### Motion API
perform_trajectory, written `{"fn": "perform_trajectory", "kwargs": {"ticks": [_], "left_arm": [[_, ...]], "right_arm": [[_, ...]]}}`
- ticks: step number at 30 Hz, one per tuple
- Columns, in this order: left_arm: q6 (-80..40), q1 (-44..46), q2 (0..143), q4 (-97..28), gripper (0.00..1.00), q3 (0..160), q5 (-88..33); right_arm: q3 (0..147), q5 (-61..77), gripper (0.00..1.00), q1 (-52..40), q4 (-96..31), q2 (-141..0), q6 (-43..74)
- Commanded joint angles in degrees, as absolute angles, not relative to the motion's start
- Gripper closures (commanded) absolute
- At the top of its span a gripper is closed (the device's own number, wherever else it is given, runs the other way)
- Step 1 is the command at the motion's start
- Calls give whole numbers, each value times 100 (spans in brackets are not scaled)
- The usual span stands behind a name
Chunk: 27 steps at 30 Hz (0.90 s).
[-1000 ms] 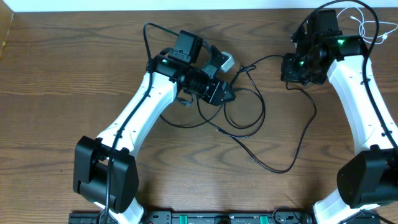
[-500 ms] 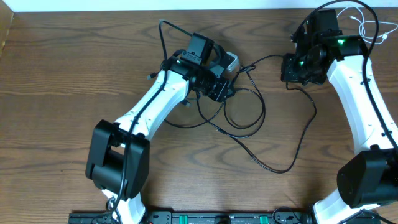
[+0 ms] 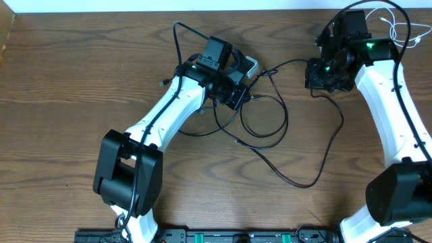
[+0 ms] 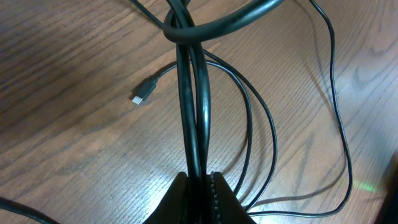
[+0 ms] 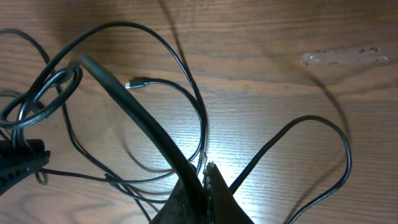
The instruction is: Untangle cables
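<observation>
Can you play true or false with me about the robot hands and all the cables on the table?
1. The left hand is shut on a looped black cable. True.
2. The right hand is open and holds nothing. False: it is shut on a black cable.
3. A small plug end lies on the wooden table. True.
4. The white cable lies in the middle of the table. False: it is at the far right corner, behind the right arm.
</observation>
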State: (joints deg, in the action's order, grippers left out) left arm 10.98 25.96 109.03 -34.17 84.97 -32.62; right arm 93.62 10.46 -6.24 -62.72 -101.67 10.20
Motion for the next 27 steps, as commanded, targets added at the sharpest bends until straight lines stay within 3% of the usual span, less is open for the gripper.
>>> {"fn": "perform_trajectory", "kwargs": {"ticks": [1,11,12,15,24,27], "left_arm": [[1033,2519,10569,-3468,92,8538,-3221],[502,2316,8860,-4073,92,8541,-3188],[462,2318,8753,-4093,93,8541,-3188],[117,2320,8571,-4110,92,8541,-3227],[117,2320,8571,-4112,92,8541,-3402],[117,2320,8571,-4110,93,8541,-3402]], "right_arm": [[9319,679,99,-589,-6226,-10235,1138],[8637,742,98,-104,-5719,-10237,1319],[8624,1028,93,-106,-5695,-10237,972],[8764,2659,60,-217,-5666,-10162,-655],[9382,3133,36,-1033,-5415,-9559,-1293],[9382,3170,35,-1186,-5312,-9456,-1326]]}}
